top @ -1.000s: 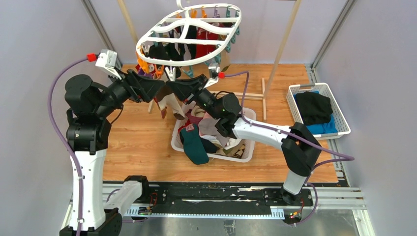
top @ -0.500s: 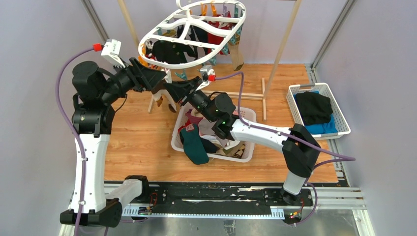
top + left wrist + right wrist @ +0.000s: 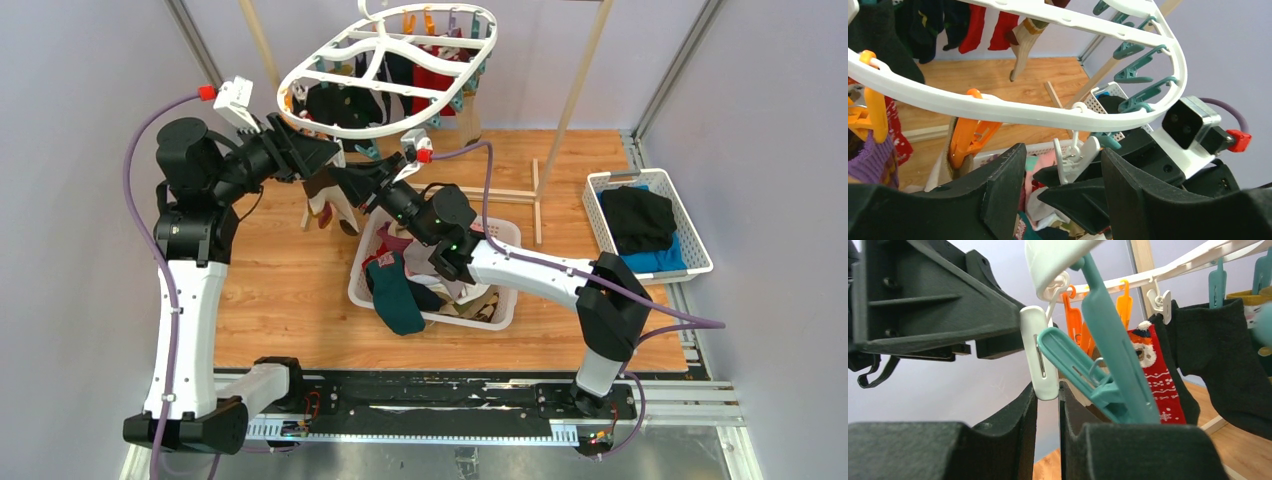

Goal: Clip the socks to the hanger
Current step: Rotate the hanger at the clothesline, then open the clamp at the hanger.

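Right gripper (image 3: 1048,395): fingers pinched on lower tip of white clothespin (image 3: 1038,350)
Hanger (image 3: 1058,255): white rim, clothespin dangling from it
Alongside: tilted teal clothespin (image 3: 1108,355)
Behind: red sock (image 3: 1155,375), black sock (image 3: 1218,355) hanging

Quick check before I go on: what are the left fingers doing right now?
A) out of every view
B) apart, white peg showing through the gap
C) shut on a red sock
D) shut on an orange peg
B: in the left wrist view the left fingers stand apart with nothing clamped, and the white peg hanging from the hanger shows between them.

overhead view, two wrist close-ups — shared hanger (image 3: 345,131)
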{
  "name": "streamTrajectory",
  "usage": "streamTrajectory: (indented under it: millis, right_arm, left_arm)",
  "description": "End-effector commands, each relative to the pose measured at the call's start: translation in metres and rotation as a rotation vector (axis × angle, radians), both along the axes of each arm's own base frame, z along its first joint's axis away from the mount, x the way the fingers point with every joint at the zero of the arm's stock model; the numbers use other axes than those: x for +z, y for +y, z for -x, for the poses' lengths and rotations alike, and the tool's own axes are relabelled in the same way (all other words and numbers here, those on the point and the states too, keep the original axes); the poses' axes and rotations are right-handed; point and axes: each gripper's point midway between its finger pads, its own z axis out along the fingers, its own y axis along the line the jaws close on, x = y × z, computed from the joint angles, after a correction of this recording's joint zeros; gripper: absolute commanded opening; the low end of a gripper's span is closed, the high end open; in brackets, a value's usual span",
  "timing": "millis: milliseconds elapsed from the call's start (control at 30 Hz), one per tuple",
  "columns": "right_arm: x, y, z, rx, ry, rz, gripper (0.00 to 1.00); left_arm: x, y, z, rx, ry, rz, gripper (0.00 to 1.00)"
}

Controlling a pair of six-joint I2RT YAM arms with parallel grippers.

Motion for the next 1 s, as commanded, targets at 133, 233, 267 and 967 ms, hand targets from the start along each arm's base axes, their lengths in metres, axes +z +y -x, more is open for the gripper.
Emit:
streamTrajectory:
  millis: [133,233,267,967]
  right_arm:
    - [0.013,0.007,0.01,0.009,-0.042,0.027,0.0]
    - [0.014,0.008,0.011,0.009,-0.045,0.031,0.0]
    - [0.014,0.009,0.011,0.008,-0.045,0.037,0.0]
    - [0.011,0.017,0.013,-0.006,-0.05,0.115,0.1]
  left_arm:
    - [0.005,-0.009,-0.006,-0.042,-0.018,-0.008,0.59]
    - [0.009,-0.009,-0.008,-0.04,-0.026,-0.007,0.58]
    - [0.01,-0.01,-0.009,-0.04,-0.027,-0.007,0.57]
    - [-0.002,-0.001,-0.022,0.044,-0.004,-0.059,0.2]
